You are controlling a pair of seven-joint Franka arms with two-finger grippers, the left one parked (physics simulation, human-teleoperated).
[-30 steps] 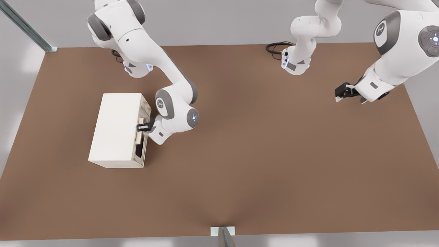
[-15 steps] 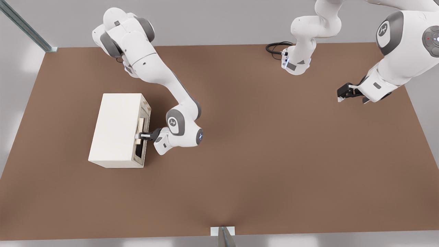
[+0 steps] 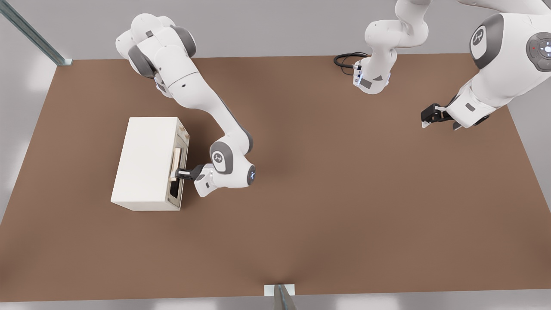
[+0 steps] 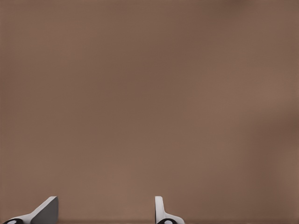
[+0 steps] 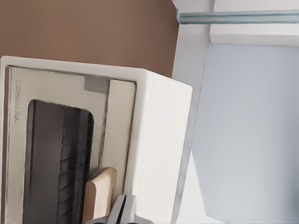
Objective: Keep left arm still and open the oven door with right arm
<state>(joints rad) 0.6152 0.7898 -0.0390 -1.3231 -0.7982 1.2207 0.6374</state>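
A simulated robot test cell is indicated: a bare brown tabletop (image 3: 327, 206), plain grey walls (image 3: 267, 26), metal frame struts (image 3: 32, 34), and a single cream oven (image 3: 146, 163).

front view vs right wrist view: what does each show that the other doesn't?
Front view only: the whole right arm, most of the brown table, and the gripper at the oven door's handle end toward the viewer.

Right wrist view only: the oven door face-on, its dark see-through window with rack lines, plus a grey wall behind the oven.

Both: the cream oven body, the tan bar handle, and the gripper close to the handle. Neither settles whether its grip is closed.
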